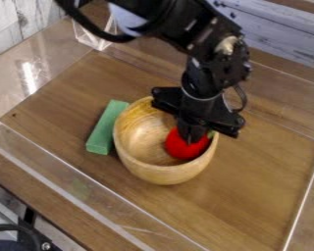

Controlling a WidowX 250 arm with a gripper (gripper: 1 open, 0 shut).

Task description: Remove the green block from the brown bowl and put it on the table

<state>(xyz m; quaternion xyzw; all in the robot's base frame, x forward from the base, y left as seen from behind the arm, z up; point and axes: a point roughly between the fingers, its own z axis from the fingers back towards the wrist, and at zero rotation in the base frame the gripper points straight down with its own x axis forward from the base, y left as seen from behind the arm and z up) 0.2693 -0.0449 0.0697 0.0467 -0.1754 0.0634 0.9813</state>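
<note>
Wooden table (271, 186): pincer (190, 135) shut inside brown bowl (153, 162).

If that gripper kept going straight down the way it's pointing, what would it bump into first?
Most likely the red object inside the brown bowl; the gripper already sits right at it, though actual contact is hard to judge.

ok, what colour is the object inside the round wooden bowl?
Red. The red object sits in the round light-brown wooden bowl; the single camera view shows it.
</note>
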